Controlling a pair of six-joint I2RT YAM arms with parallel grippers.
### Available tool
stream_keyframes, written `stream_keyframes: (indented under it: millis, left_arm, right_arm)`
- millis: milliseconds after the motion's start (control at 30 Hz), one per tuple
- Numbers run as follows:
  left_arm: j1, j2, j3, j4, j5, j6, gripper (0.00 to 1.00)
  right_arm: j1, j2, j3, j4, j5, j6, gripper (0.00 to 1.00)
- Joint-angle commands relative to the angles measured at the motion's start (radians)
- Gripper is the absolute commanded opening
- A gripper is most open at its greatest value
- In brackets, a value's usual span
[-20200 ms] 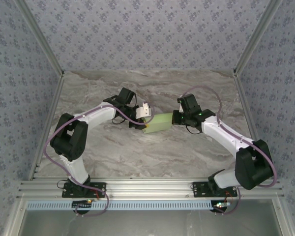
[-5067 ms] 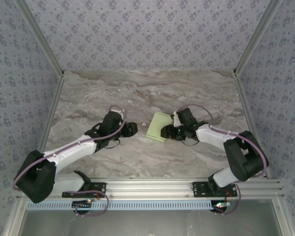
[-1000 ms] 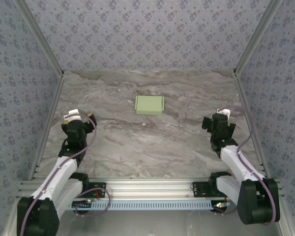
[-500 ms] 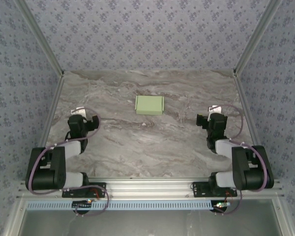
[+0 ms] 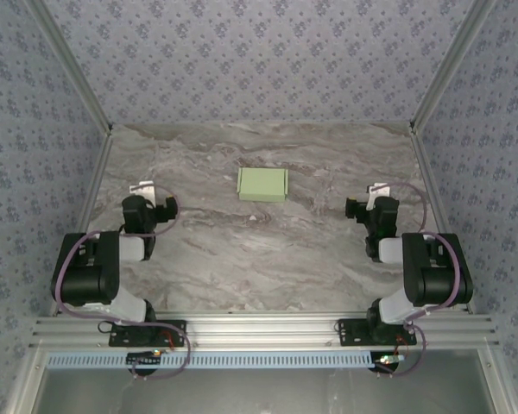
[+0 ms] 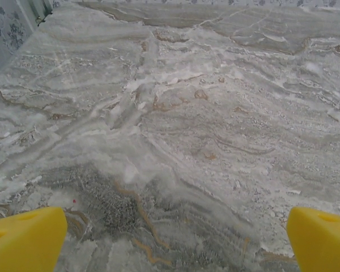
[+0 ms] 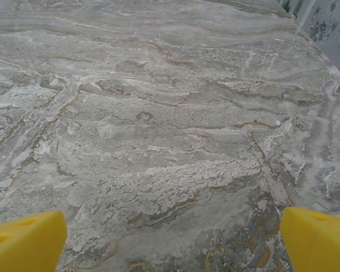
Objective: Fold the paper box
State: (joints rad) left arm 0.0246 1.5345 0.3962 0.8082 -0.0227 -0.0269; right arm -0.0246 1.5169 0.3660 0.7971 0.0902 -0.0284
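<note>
The paper box [image 5: 262, 184] is a small pale-green rectangular box lying flat on the marble table, at mid-width toward the back. My left gripper [image 5: 143, 191] is pulled back at the left side, far from the box. My right gripper [image 5: 378, 193] is pulled back at the right side, also well apart from it. In the left wrist view the yellow fingertips [image 6: 25, 241] stand wide apart over bare marble, and the left gripper [image 6: 179, 241] holds nothing. The right wrist view shows yellow fingertips [image 7: 317, 241] just as wide, and the right gripper [image 7: 173, 241] is empty.
The marble table [image 5: 259, 250] is fenced by patterned walls at the back and sides, with metal posts [image 5: 445, 65] at the corners. An aluminium rail [image 5: 259, 332] runs along the near edge by the arm bases.
Over the last second both arms have shifted forward, grippers staying open. The box has stayed in place on the table.
</note>
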Motion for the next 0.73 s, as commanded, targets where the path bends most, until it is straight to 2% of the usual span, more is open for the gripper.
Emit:
stream_keyframes:
  millis: [0, 700]
  left_arm:
    - [0.003, -0.003, 0.016, 0.001, 0.006, -0.001, 0.99]
    - [0.001, -0.001, 0.016, 0.003, 0.006, -0.001, 0.99]
  right_arm:
    - [-0.002, 0.005, 0.019, 0.008, -0.023, 0.013, 0.99]
    - [0.0, 0.006, 0.022, 0.002, -0.026, 0.01, 0.99]
